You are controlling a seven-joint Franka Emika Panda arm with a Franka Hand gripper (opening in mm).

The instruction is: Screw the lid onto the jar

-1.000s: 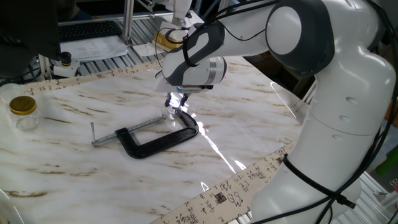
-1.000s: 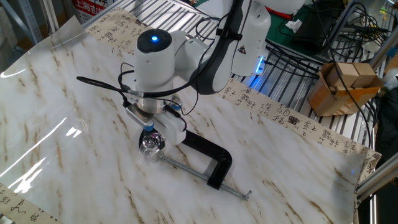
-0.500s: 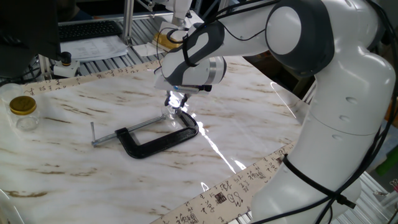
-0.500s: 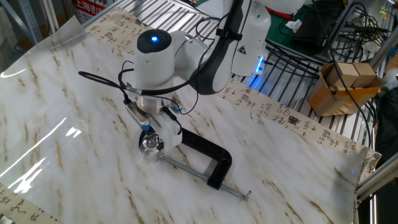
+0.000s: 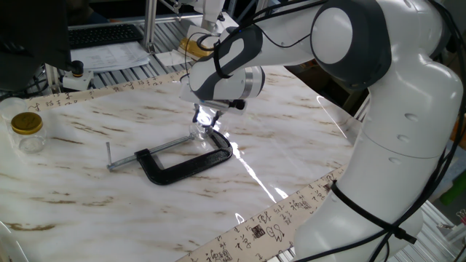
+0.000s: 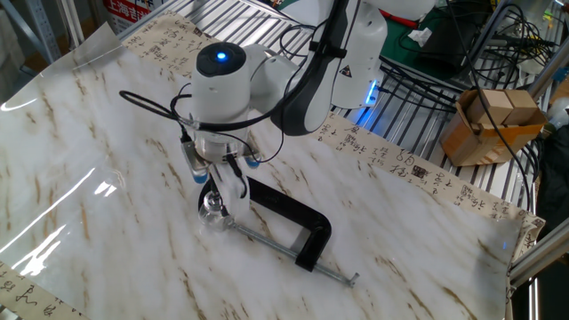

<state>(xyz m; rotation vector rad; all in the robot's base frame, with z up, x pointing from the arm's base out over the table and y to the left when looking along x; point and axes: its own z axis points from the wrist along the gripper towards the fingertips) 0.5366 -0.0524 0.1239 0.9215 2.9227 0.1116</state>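
Observation:
The tiny clear glass jar (image 5: 197, 133) stands on the marble table next to the black C-clamp; it also shows in the other fixed view (image 6: 211, 208). My gripper (image 5: 204, 121) points straight down onto its top, and from the other side (image 6: 219, 188) its fingers close narrowly over the jar's mouth. The small silvery lid (image 6: 214, 201) shows only as a shiny glint between the fingertips at the top of the jar. The gripper looks shut on it.
A black C-clamp (image 5: 183, 161) lies flat right beside the jar, its screw bar pointing left; it also shows in the other fixed view (image 6: 294, 219). A larger clear jar with a gold lid (image 5: 27, 130) stands at the far left. A cardboard box (image 6: 491, 118) sits off the table.
The wrist has turned about its vertical axis over the jar; the fingers and cable swung round. The jar and the clamp have stayed in place.

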